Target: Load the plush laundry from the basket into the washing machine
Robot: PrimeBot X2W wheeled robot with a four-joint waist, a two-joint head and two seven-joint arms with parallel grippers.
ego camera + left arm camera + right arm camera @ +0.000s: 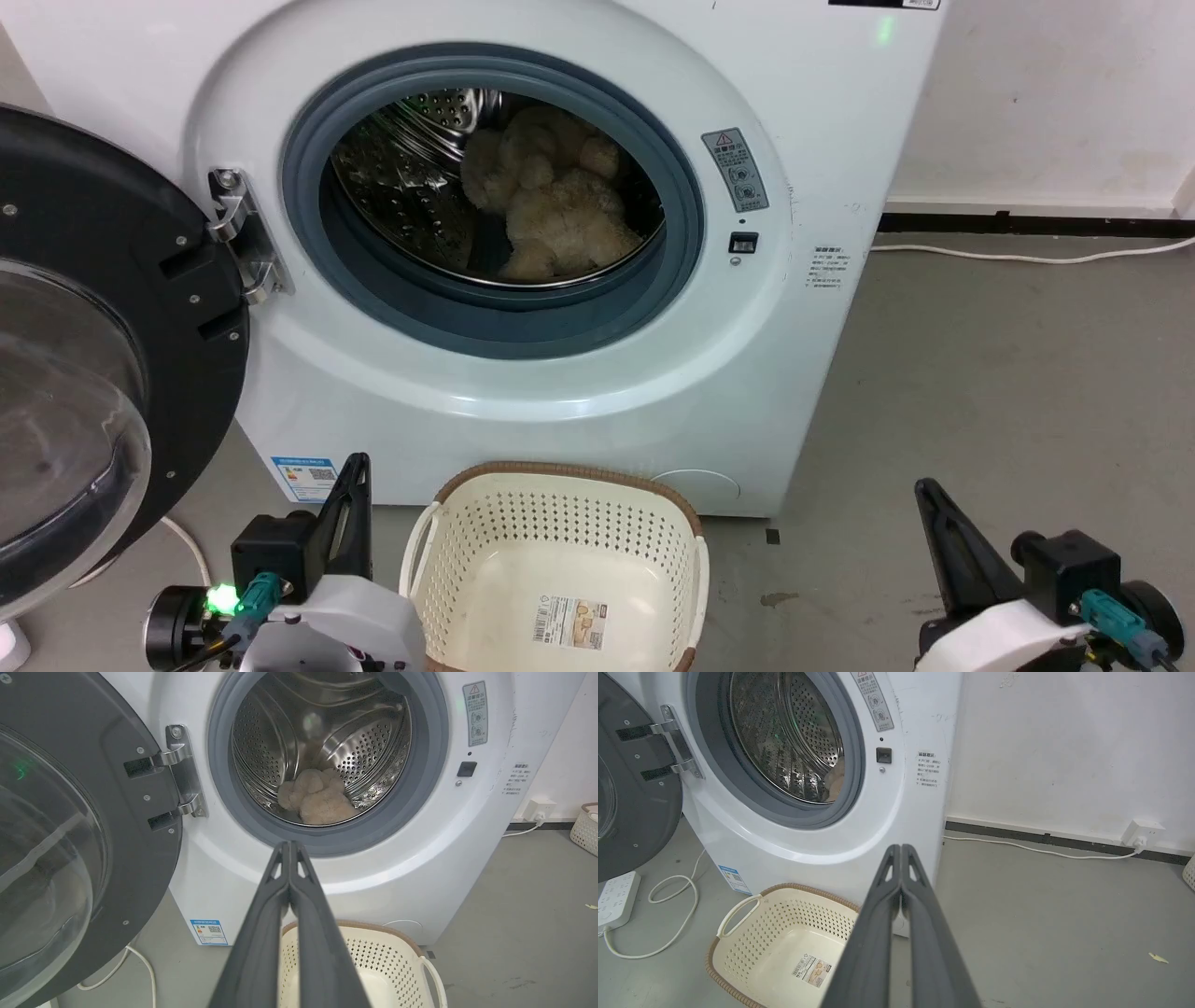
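Both pincers are closed, each with its two dark fingers pressed together tip to tip and gripping no object. My left pincer (pixel 289 847) sits at 7 o'clock in the head view; along its fingers I look at the lower edge of the mouth of the washing machine (pixel 560 401). My right pincer (pixel 901 848) sits at 5 o'clock, above bare grey floor (pixel 1008 373).

The plush laundry (pixel 560 215) lies inside the steel drum (pixel 401 187) at 12 o'clock from me. It is heaped on the drum's bottom toward the right side, behind the grey door seal (pixel 504 322). The round glass door (pixel 93 355) is swung wide on its hinge at 9 o'clock.

The basket (pixel 560 471) stands on the floor at 6 o'clock, just in front of the washer and between my two pincers, apart from both. Its label (pixel 569 623) shows on its bare bottom.
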